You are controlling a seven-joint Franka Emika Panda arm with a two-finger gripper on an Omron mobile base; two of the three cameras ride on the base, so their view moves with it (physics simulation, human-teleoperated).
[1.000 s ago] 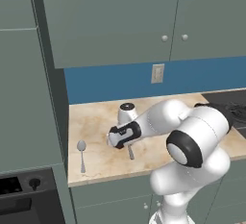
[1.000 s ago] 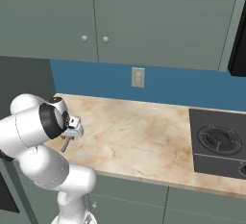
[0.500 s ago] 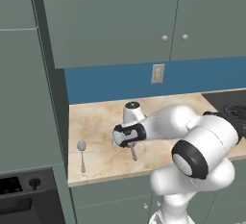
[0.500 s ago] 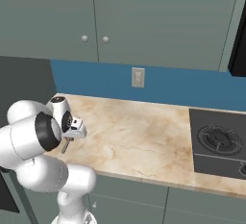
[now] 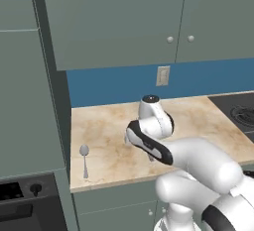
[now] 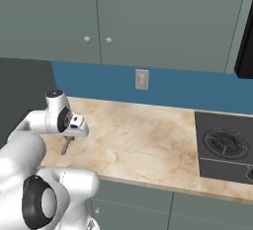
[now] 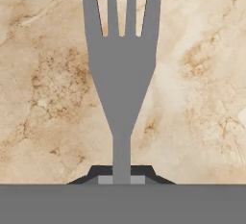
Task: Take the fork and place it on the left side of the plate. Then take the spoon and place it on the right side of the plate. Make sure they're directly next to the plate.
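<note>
The marbled beige table point(image 5: 109, 141) runs under a blue back wall, with a black hob point(image 6: 225, 147) at its right end. The hand point(image 6: 69, 139) hangs low over the table's left part, near the front edge, closed tight on the handle of the fork point(image 7: 121, 69); in the hand view the tines point away over the table top. The spoon point(image 5: 84, 158) lies flat near the front left corner, bowl toward the wall, well apart from the hand.

no text or labels — none readable
</note>
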